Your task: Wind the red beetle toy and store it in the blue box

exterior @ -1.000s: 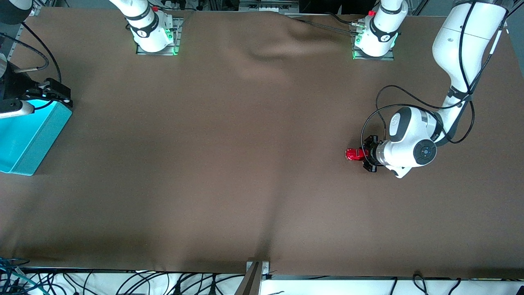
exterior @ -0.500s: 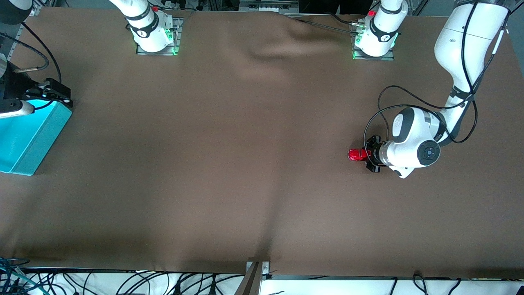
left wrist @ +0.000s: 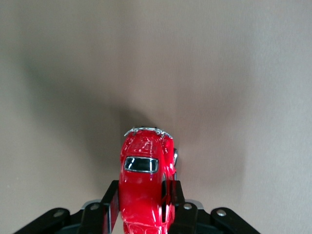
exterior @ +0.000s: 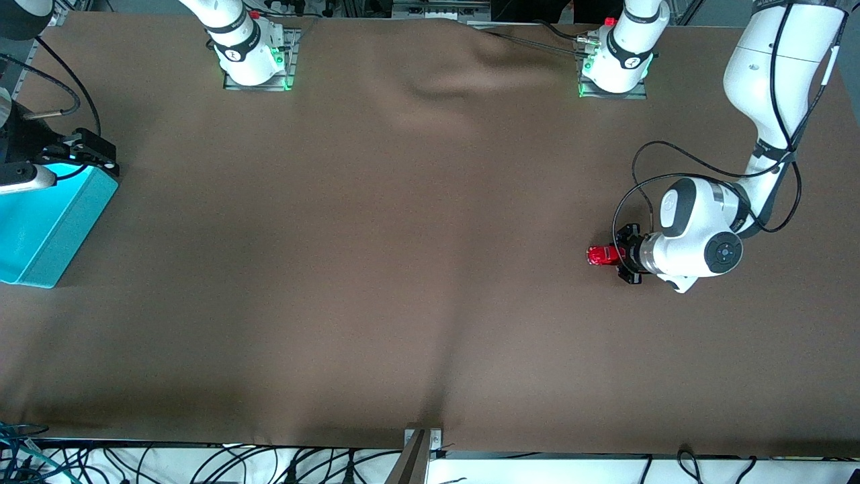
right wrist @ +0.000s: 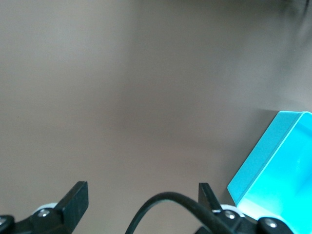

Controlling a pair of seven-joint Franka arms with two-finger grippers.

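The red beetle toy (exterior: 600, 255) is a tiny glossy car, held low at the brown cloth toward the left arm's end of the table. My left gripper (exterior: 613, 256) is shut on it. In the left wrist view the two black fingers (left wrist: 110, 204) press the flanks of the red beetle toy (left wrist: 145, 183), whose dark window faces up. The blue box (exterior: 41, 222) stands at the right arm's end. My right gripper (exterior: 99, 156) waits over the box's rim, open and empty. The right wrist view shows the right gripper (right wrist: 141, 195) beside the blue box (right wrist: 280, 168).
A brown cloth (exterior: 376, 269) covers the table, with a raised fold (exterior: 457, 77) between the two arm bases. A black cable (right wrist: 165, 207) loops in front of the right gripper's fingers. Loose cables (exterior: 201, 464) lie past the table's near edge.
My left gripper has drawn the red beetle toy a short way along the cloth toward the left arm's end of the table. The right arm has not moved.
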